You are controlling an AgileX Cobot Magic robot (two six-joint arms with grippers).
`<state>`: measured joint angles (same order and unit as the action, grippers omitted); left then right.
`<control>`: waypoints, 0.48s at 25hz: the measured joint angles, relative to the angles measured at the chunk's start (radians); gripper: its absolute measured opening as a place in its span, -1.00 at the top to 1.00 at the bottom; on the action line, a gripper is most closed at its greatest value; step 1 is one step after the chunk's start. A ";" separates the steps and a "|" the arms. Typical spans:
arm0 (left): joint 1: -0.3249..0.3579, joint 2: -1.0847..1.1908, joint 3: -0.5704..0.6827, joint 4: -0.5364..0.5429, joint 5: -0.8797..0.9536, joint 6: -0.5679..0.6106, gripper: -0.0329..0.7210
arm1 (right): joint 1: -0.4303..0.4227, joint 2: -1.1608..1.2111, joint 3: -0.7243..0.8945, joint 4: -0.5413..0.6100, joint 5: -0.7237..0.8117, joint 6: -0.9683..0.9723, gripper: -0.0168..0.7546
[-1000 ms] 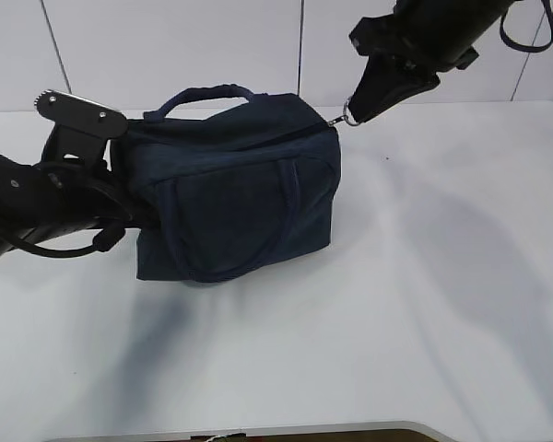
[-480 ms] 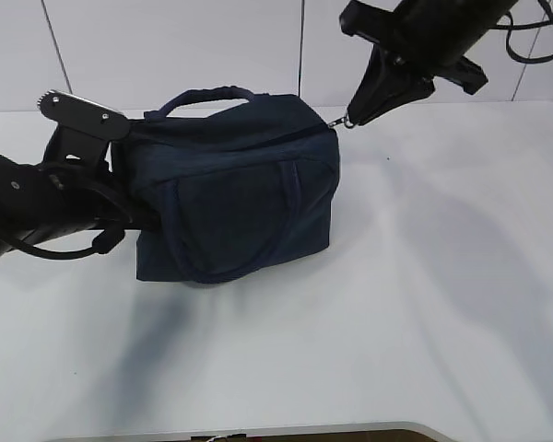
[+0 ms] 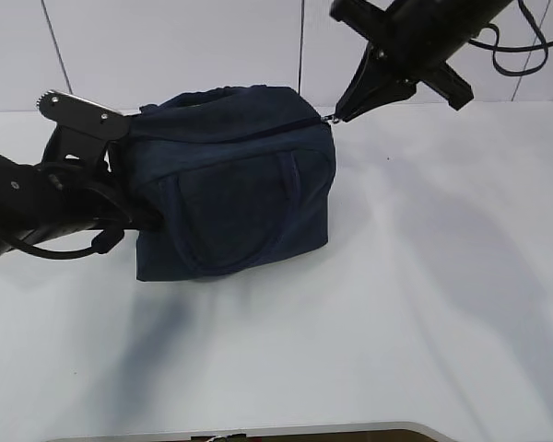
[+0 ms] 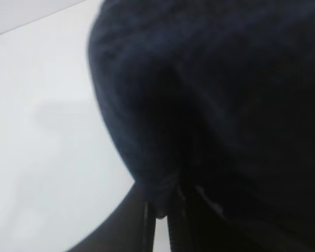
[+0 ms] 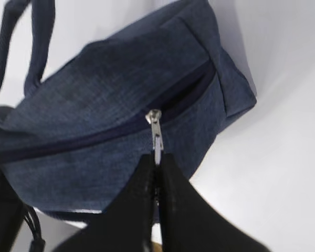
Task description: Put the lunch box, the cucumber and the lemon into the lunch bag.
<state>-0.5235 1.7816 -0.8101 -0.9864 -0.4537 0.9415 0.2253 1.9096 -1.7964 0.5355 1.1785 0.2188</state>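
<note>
Toward the far left of the white table (image 3: 369, 331), the boxy dark navy fabric lunch bag (image 3: 235, 198) stands on its base, its woven cloth faintly ribbed and soft at the corners. Compared with a second ago, its top loop handle has dropped flat onto the roof, and my right arm has moved slightly leftward, so the bag's right end now rises to a tauter peak. My right claw (image 5: 156, 167) has its smooth black fingers pinched narrow on the silver metal zipper pull (image 5: 156, 134), which sits near the right end of the dark zipper track. My left claw (image 4: 163, 218) is pressed into the bag's left end, jaws drawn close together with a small fold of the fuzzy navy cloth caught between them. One flat loop handle lies sewn against the bag's near face.
</note>
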 joint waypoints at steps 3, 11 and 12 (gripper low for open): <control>0.000 0.000 0.000 0.000 0.000 0.000 0.89 | -0.020 0.000 0.000 0.006 -0.020 0.032 0.94; 0.000 0.000 0.000 0.004 0.002 0.000 0.89 | -0.063 0.021 0.000 0.041 -0.050 0.099 0.94; 0.000 0.000 0.000 0.004 0.002 0.000 0.89 | -0.065 0.026 0.000 0.050 -0.058 0.102 0.94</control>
<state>-0.5235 1.7816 -0.8101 -0.9820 -0.4521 0.9415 0.1605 1.9355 -1.7964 0.5850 1.1202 0.3209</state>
